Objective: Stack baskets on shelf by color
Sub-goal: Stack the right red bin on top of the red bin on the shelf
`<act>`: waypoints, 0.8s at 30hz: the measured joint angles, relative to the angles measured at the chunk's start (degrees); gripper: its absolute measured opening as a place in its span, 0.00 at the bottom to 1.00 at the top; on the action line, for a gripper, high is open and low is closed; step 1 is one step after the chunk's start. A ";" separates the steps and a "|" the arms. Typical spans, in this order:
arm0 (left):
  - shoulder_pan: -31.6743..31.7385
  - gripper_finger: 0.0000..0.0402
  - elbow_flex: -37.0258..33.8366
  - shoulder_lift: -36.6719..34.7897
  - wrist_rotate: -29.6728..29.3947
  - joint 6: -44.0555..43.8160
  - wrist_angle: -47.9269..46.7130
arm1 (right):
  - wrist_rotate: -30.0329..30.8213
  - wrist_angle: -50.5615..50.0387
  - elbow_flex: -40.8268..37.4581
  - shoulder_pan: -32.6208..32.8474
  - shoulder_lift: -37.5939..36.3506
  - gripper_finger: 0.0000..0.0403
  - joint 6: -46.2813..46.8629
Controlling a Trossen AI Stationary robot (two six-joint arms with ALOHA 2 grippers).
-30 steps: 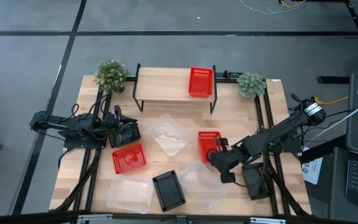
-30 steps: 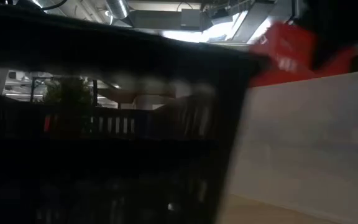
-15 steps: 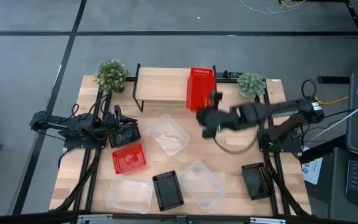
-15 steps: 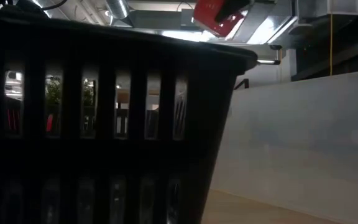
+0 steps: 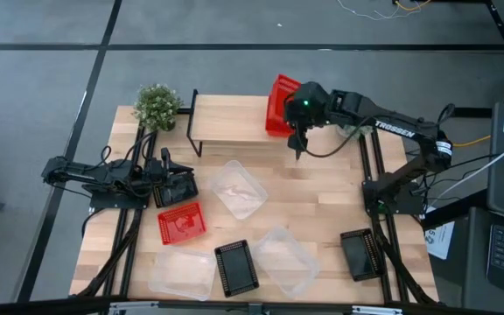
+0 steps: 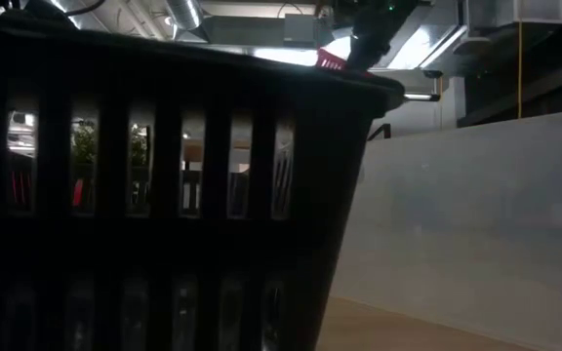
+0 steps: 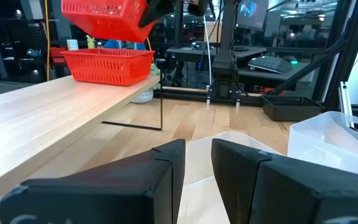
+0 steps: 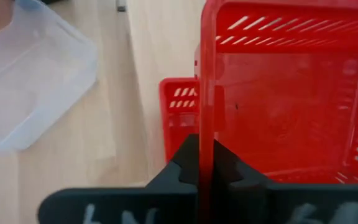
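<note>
Your right gripper (image 8: pixel 205 163) has its fingers clamped on the wall of a red basket (image 8: pixel 291 93) and holds it tilted in the air over the right end of the shelf (image 5: pixel 230 122), just above the red basket already standing there (image 7: pixel 107 65); level the carried one first, line its corners over the lower rim, then sink it straight down so it nests rather than catching an edge; judge the alignment from the right wrist view, where the lower basket shows offset to one side; let go only once it sits flat.

Your left gripper (image 7: pixel 194 155) waits well above the surface (image 5: pixel 322 210) at the left, fingers partly apart and empty, near a clear basket (image 7: pixel 334 140).

A second ago the carried basket was low on the surface beside the clear ones; half a second ago it was rising toward the shelf; now it hangs over the stack; the left arm has not moved; a third red basket (image 5: pixel 181 224) lies unchanged on the surface.
</note>
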 joint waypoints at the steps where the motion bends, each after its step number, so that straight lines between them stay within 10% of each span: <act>1: -0.01 0.18 0.00 -0.01 -0.01 0.00 -0.14 | -0.97 -0.13 -0.22 -0.49 0.00 0.00 -0.55; 24: -0.01 0.18 0.00 0.00 -0.01 0.00 -0.14 | -1.68 -3.08 -1.93 -2.66 -0.02 0.00 -6.95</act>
